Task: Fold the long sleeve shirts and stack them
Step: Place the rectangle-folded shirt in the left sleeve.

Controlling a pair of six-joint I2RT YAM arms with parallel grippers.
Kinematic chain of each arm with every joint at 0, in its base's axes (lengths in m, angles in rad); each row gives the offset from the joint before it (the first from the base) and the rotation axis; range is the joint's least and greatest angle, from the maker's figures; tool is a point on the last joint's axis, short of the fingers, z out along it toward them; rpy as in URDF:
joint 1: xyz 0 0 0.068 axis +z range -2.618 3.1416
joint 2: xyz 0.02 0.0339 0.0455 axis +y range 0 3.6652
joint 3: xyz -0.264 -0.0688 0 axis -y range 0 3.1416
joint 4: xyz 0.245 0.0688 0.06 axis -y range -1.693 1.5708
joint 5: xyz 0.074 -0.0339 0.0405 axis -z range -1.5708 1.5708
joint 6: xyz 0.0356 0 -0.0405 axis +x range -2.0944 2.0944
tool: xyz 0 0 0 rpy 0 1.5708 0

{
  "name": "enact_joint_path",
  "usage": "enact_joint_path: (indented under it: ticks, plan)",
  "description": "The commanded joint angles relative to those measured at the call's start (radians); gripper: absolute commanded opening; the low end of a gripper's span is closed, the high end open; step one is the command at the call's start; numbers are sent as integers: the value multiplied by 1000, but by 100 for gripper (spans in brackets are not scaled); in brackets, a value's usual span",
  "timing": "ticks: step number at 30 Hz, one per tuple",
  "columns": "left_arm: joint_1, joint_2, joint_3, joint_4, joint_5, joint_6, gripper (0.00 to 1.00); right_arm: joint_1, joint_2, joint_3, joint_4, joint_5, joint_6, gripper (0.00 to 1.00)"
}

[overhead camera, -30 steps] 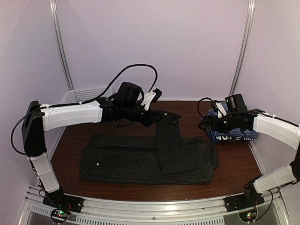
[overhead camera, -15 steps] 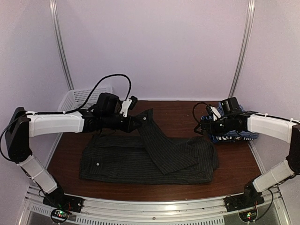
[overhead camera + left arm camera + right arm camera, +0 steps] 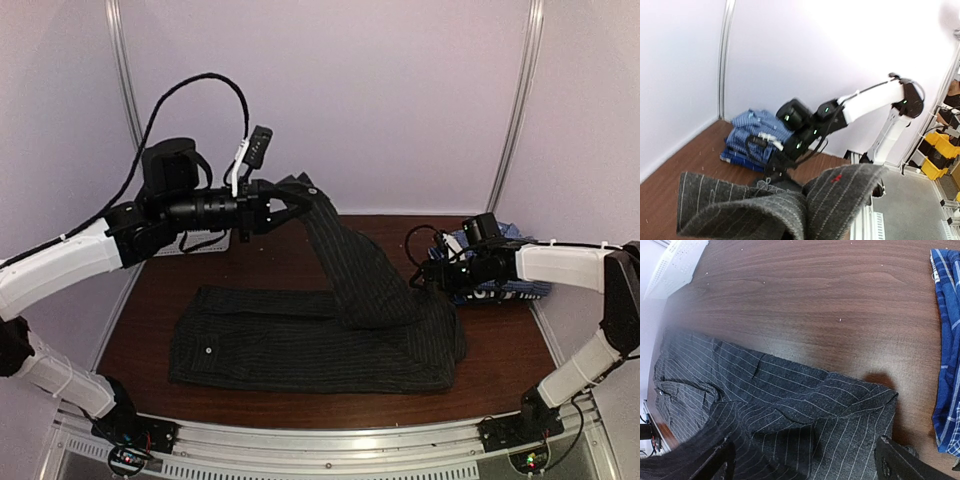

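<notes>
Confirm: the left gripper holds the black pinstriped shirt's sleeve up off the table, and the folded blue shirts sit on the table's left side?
No: the folded blue shirts sit on the right side, as the top external view shows. The left gripper does hold up a sleeve of the black pinstriped shirt.

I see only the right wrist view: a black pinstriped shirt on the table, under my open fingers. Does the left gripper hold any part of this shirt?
Observer: Yes. In the top view the left gripper is shut on one sleeve of the black pinstriped shirt and holds it high above the table.
Operator: At my right edge there is some blue checked cloth. What is it?
Observer: The left wrist view shows a stack of folded blue checked shirts, right behind the right gripper.
</notes>
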Motion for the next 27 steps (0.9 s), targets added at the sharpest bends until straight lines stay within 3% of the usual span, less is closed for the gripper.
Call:
enact_joint_path:
  ticks: [1, 14, 27]
  plan:
    - [-12, -18, 118, 30, 82, 56, 0, -3, 19, -8, 39, -10, 24, 96]
    - [-137, 68, 243, -74, 87, 146, 0, -5, 50, -41, 59, -13, 47, 93]
    - [-191, 42, 185, -84, 190, 251, 0, -5, 82, -19, 49, -48, 18, 92]
